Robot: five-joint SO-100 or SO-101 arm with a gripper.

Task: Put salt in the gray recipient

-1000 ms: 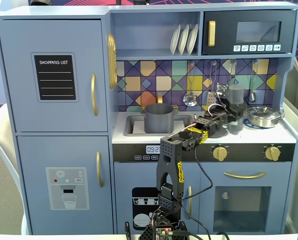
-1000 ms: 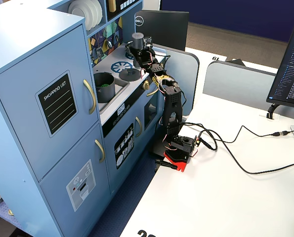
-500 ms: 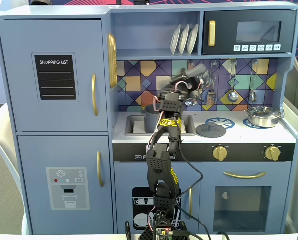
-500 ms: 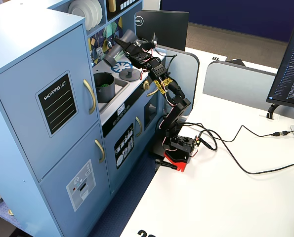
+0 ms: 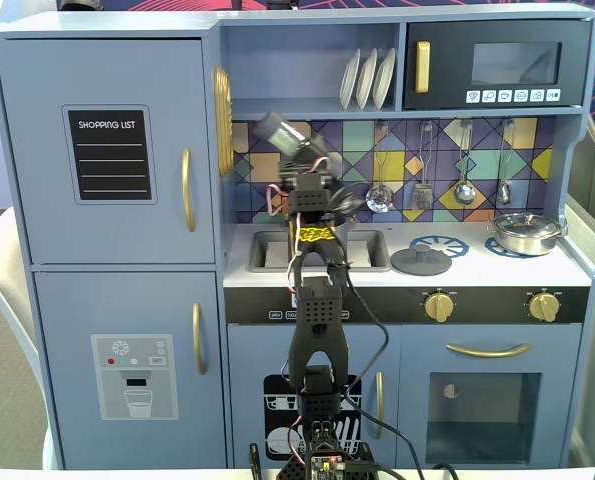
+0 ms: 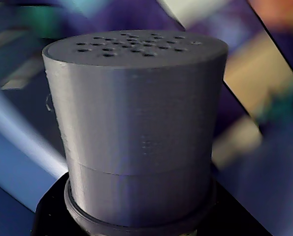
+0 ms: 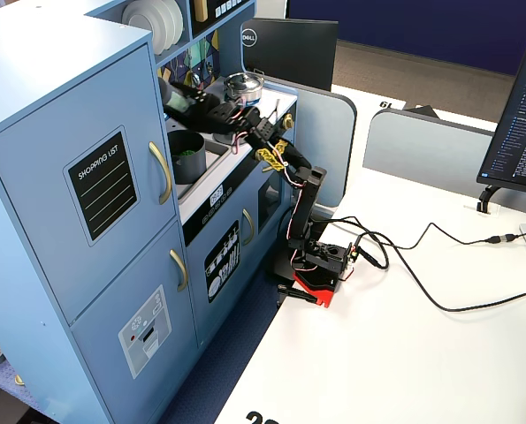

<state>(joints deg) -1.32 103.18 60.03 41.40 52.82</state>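
Note:
My gripper (image 5: 295, 150) is shut on the salt shaker (image 5: 280, 131), a dark gray cylinder, and holds it tilted to the left and blurred, high above the toy kitchen's sink (image 5: 272, 250). In the wrist view the shaker's cap (image 6: 136, 123) with its several holes fills the frame. In the side fixed view the gripper (image 7: 185, 101) holds the shaker (image 7: 172, 94) above the gray pot (image 7: 187, 156), which stands in the sink with something green inside. In the front fixed view the pot is hidden behind the arm.
A shiny steel pan (image 5: 525, 233) sits on the right burner and a flat gray lid (image 5: 421, 260) on the left burner. Utensils (image 5: 464, 188) hang on the back wall, plates (image 5: 367, 78) stand on the shelf above. Cables (image 7: 439, 296) cross the white table.

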